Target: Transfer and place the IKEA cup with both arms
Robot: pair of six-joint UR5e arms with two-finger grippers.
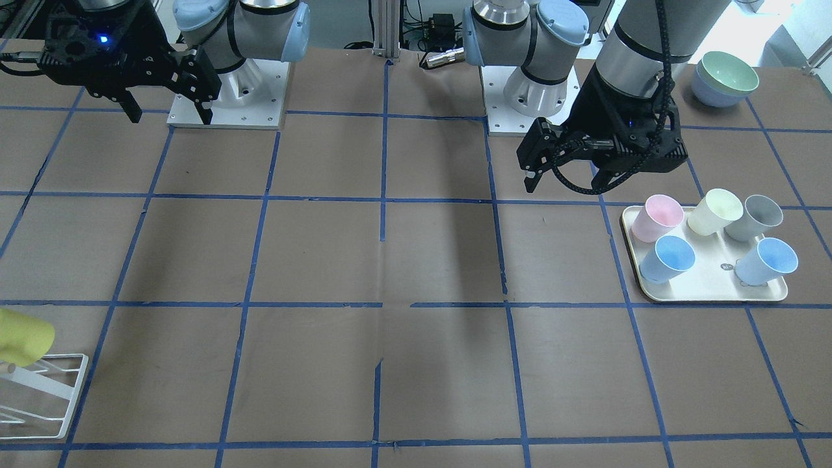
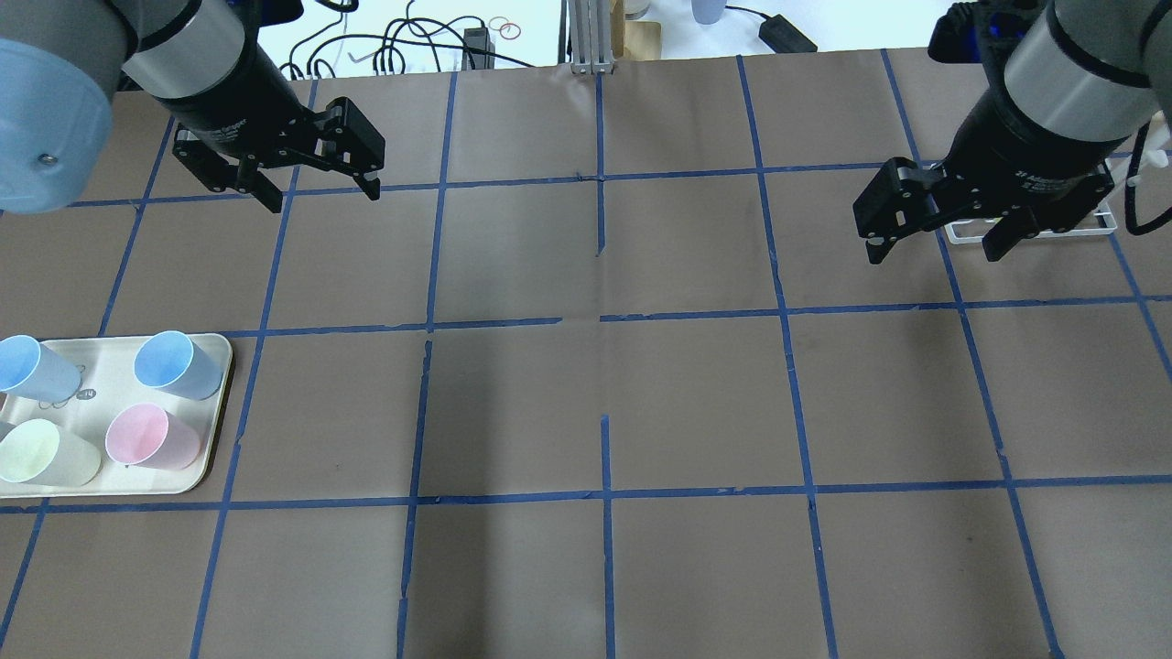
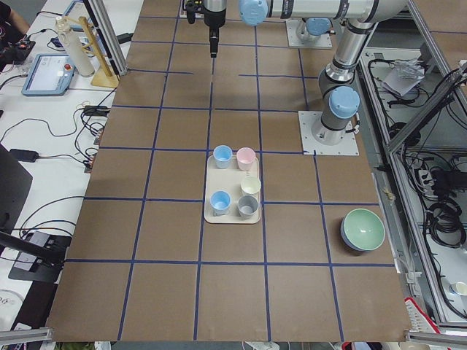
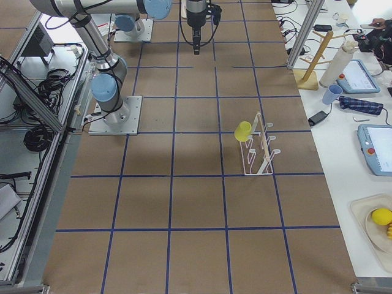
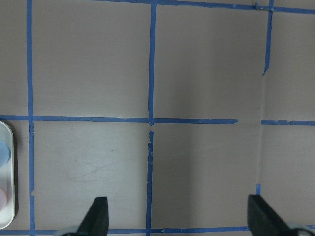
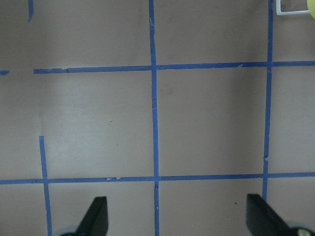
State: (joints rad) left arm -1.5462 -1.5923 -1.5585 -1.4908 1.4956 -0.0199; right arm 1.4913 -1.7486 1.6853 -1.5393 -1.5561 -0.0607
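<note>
The bright yellow IKEA cup [image 1: 23, 337] hangs tilted on a white wire rack [image 1: 45, 390] at the table's right end; it also shows in the exterior right view [image 4: 243, 130]. My right gripper [image 2: 934, 254] is open and empty, held high above the table, apart from the rack [image 2: 1035, 229] behind it. In its wrist view [image 6: 177, 219] only bare table, the rack's corner [image 6: 295, 7] and a sliver of the yellow cup show. My left gripper [image 2: 322, 198] is open and empty, high over the table's left half. Its wrist view [image 5: 179, 219] shows mostly bare table, with the edge of the cup tray at the left.
A cream tray [image 2: 110, 366] on my left holds pink [image 2: 151, 437], pale cream [image 2: 46, 453], grey [image 1: 754, 218] and two light blue cups [image 2: 179, 364]. Stacked green and blue bowls [image 1: 725, 78] stand near the left arm's base. Blue tape lines grid the brown table.
</note>
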